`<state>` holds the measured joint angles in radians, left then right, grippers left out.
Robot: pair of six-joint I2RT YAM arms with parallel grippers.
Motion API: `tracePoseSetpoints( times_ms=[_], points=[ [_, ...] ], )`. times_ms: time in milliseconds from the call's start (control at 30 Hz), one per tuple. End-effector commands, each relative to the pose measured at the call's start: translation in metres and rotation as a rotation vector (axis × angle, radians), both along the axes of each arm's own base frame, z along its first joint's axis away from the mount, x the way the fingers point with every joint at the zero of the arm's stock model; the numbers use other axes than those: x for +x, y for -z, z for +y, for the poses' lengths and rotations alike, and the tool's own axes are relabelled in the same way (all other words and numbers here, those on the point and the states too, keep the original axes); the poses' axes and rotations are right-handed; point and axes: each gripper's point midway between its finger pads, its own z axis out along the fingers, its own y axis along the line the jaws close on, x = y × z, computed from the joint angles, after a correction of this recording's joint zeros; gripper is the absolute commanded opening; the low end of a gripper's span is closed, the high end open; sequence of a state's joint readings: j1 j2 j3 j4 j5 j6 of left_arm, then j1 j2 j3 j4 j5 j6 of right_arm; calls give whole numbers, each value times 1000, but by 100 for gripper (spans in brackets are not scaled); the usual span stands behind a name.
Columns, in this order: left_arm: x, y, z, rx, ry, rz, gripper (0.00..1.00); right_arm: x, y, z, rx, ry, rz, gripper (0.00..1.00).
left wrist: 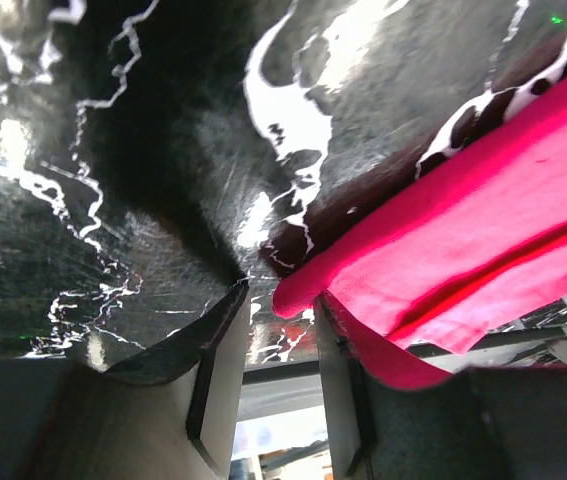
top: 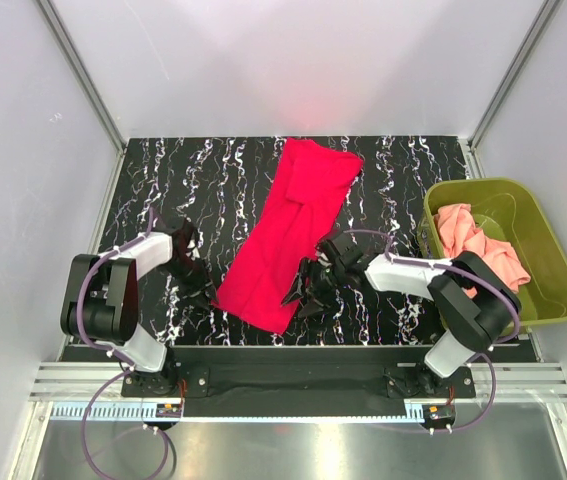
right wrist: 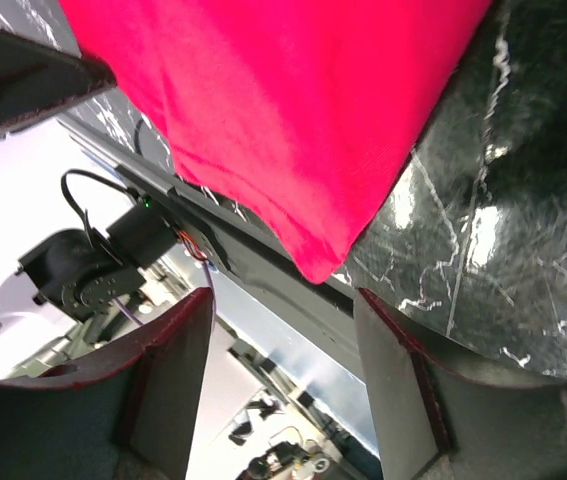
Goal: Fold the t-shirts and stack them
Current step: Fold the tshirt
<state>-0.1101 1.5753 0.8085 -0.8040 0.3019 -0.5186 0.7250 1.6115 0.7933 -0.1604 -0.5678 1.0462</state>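
Fingers (left wrist: 218, 360) of the left gripper (left wrist: 278, 300) stand apart around the rounded near-left corner of the red t-shirt (top: 288, 235), though whether they touch it is hard to tell, and the right gripper (right wrist: 283, 300), also spread, has the shirt's pointed near corner just ahead of its gap. The shirt lies folded into a long strip, slanting from near the table's (top: 183, 180) front edge toward the far right, sleeves tucked out of sight, bare tabletop on both sides. Farther right, the pink t-shirt (top: 473, 240) sits crumpled in the basket (top: 543, 300), partly hidden by the right arm.
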Motion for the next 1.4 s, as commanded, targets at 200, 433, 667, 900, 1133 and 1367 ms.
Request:
tracePoseSetpoints(
  times_ms=[200, 433, 667, 900, 1133, 1367],
  points=[
    [-4, 5, 6, 12, -40, 33, 35, -11, 12, 21, 43, -26, 75, 62],
    [-2, 7, 6, 7, -40, 30, 33, -16, 22, 18, 13, -14, 89, 61],
    [9, 6, 10, 28, -17, 1, 37, -24, 29, 20, 8, -17, 107, 61],
    [16, 9, 5, -6, 5, -14, 41, -28, 34, 28, 20, -13, 109, 61],
    [20, 9, 14, 42, 11, -22, 48, -31, 39, 34, 19, 3, 128, 59],
    [19, 13, 10, 19, 14, -26, 37, -38, 43, 34, 8, 7, 144, 57]
  ],
)
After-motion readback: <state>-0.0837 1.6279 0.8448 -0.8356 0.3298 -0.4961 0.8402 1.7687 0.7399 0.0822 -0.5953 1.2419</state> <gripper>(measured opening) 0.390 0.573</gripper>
